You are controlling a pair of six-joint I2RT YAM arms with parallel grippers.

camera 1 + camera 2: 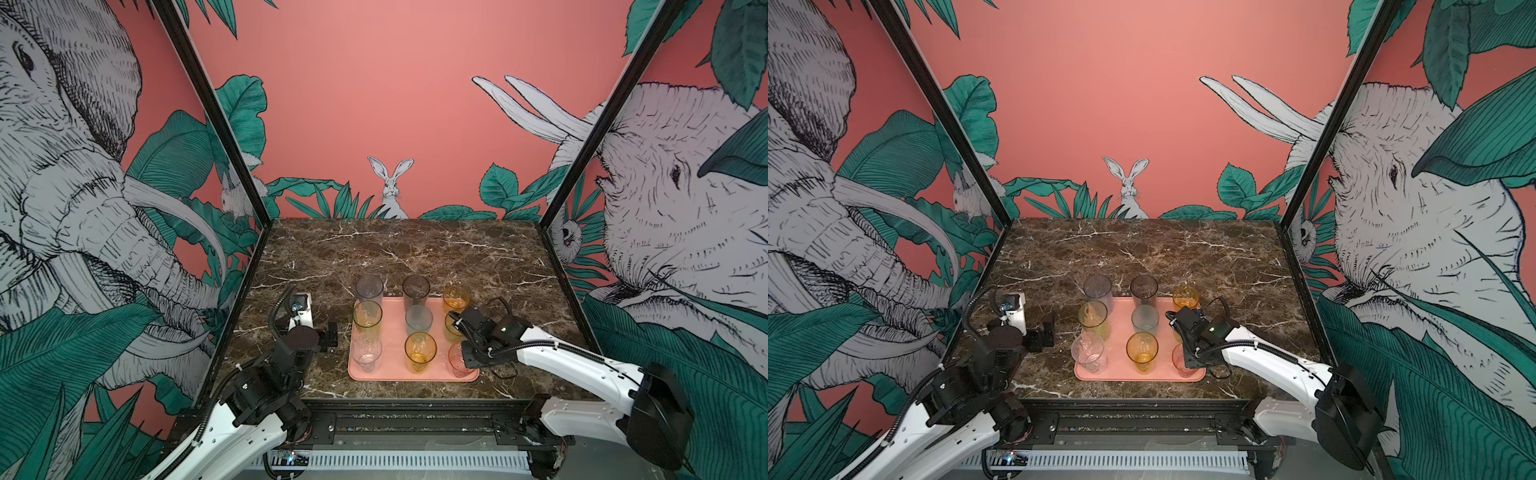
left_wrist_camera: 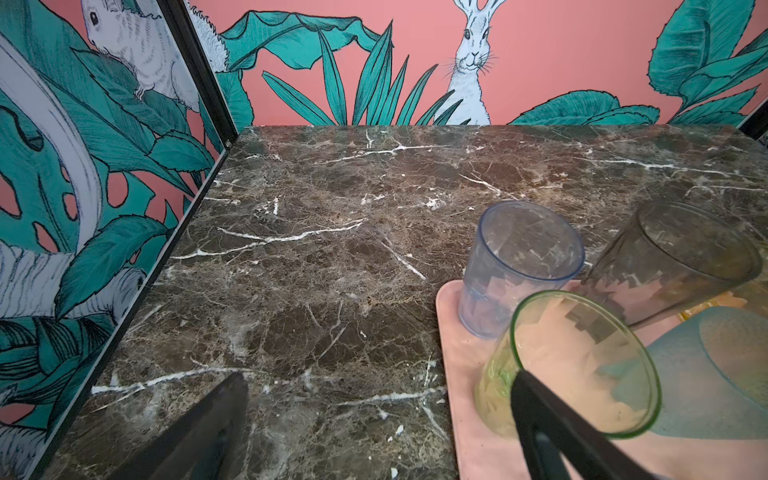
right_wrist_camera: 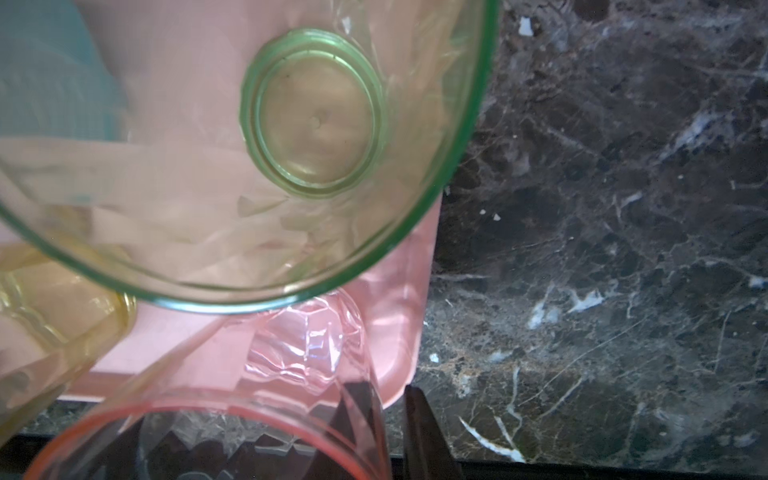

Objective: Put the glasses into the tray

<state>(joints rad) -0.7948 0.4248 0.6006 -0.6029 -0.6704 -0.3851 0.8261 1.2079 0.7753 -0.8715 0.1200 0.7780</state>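
Walls (image 1: 374,104): pink, printed with leaves, elephants and a rabbit; the table is enclosed on three sides.
Table (image 1: 395,249): dark veined marble.
Tray (image 1: 392,363): pink, placed near centre.
Right gripper (image 1: 468,357): poised over the tray's near right corner at the pink glass (image 1: 455,368). One finger (image 3: 422,436) is seen just outside its wall and the other is blurred behind it, so a pinch cannot be told.
Left gripper (image 1: 331,334): held left of the tray, over the table, fingers (image 2: 199,436) spread wide.
Glasses (image 1: 419,351): nine, upright on the tray in three rows. The green glass (image 1: 449,332) and the pink glass are partly hidden by the right gripper.
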